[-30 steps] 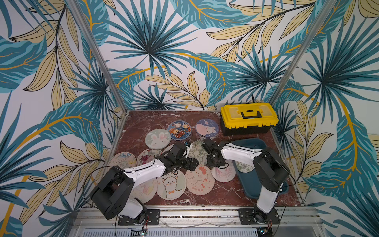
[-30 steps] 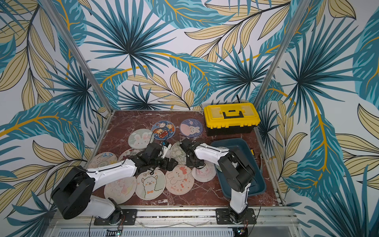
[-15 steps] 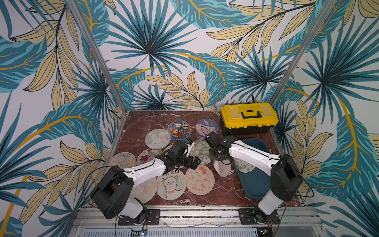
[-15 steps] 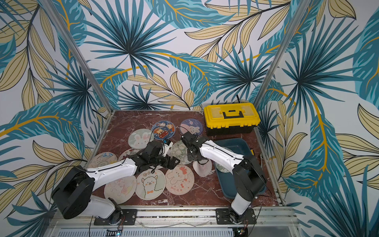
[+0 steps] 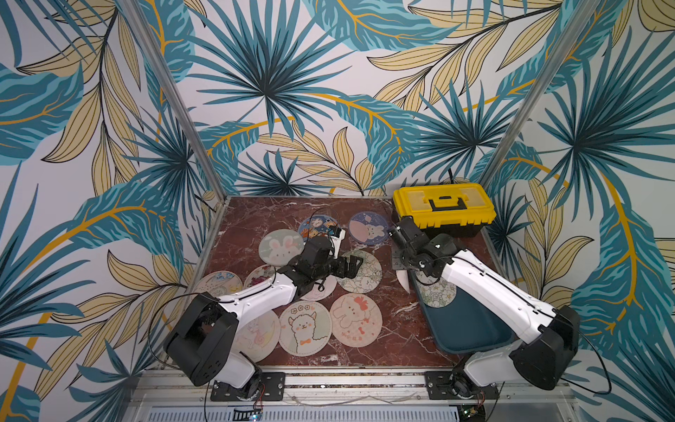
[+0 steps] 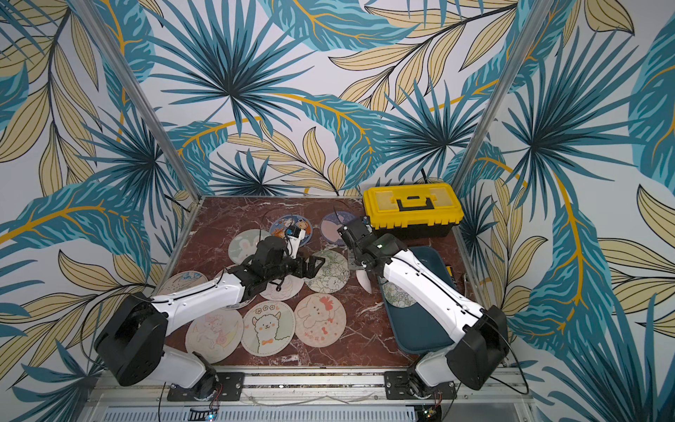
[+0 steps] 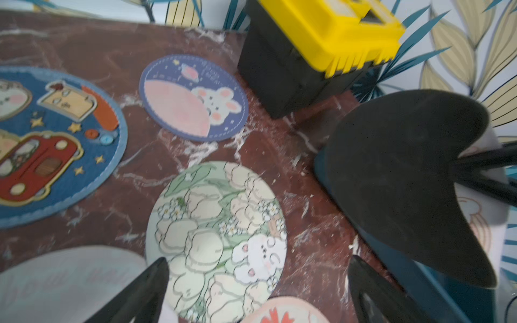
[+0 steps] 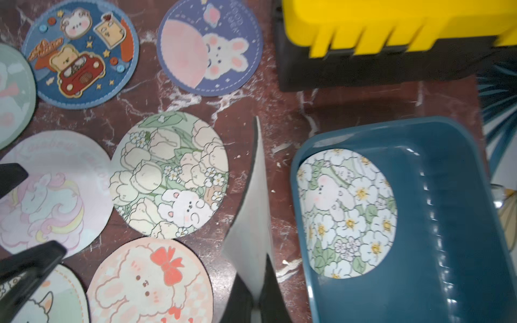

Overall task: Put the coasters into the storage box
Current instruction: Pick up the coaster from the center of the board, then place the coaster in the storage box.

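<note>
Beside the storage box [image 8: 447, 251], right gripper [image 8: 256, 282] tight on a bent coaster [image 8: 251, 209]; left gripper [image 7: 256, 268] wide over tulip coaster [image 7: 215, 223].

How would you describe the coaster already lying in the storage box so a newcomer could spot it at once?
Find the yellow-lidded toolbox at the far corner of the table; the dark teal storage box sits just in front of it. At the box's toolbox end lies a round coaster with white, yellow-centred flowers and a bunny on green, the only one inside the box.

Bright, even light with soft shadows; both wrist views are noticeably blurred.
</note>
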Motion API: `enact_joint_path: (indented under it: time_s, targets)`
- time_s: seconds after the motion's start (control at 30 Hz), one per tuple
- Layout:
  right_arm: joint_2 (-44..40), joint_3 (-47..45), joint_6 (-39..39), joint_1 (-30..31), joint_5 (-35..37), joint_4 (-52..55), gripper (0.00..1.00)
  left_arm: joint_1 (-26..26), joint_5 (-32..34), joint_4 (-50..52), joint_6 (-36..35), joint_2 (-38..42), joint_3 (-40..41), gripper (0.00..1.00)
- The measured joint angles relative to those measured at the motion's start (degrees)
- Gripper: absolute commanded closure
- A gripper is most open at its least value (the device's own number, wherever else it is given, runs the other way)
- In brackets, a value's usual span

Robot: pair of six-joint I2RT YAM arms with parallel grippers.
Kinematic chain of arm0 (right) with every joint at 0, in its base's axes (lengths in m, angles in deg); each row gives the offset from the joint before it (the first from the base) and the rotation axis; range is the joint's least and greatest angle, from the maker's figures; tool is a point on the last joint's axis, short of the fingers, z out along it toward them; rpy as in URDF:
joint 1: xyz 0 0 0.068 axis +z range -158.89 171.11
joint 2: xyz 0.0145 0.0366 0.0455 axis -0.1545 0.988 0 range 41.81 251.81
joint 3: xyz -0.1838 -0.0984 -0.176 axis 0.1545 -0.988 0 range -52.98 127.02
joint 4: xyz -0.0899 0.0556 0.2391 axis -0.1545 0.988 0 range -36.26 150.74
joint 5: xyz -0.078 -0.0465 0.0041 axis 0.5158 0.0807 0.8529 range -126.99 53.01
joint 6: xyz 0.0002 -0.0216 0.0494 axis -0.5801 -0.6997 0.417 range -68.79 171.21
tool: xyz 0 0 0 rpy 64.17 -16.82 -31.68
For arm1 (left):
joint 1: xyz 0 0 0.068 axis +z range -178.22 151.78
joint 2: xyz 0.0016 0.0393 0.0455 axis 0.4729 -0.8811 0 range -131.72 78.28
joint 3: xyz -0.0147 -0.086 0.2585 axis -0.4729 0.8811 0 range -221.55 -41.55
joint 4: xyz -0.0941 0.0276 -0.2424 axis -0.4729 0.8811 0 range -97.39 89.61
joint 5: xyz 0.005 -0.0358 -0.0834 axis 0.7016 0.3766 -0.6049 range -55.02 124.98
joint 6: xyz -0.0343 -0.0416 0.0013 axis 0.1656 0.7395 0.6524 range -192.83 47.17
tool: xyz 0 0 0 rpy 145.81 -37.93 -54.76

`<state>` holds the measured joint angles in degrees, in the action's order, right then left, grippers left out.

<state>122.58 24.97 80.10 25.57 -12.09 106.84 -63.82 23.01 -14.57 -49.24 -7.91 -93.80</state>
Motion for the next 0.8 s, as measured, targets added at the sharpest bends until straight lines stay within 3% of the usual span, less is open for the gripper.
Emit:
enact_joint_path:
  time_s: [0.23, 0.8]
  targets:
    - [-7.0, 0.2, -1.4, -5.5, 4.8, 4.5, 1.0, 0.4, -6.8, -2.0, 0.0, -5.2, -4.3, 0.01]
    - [-6.5, -11.2, -0.5, -18.4, 12.8, 10.2, 1.0, 0.4, -7.7, -1.6, -0.2, -7.6, -8.0, 0.01]
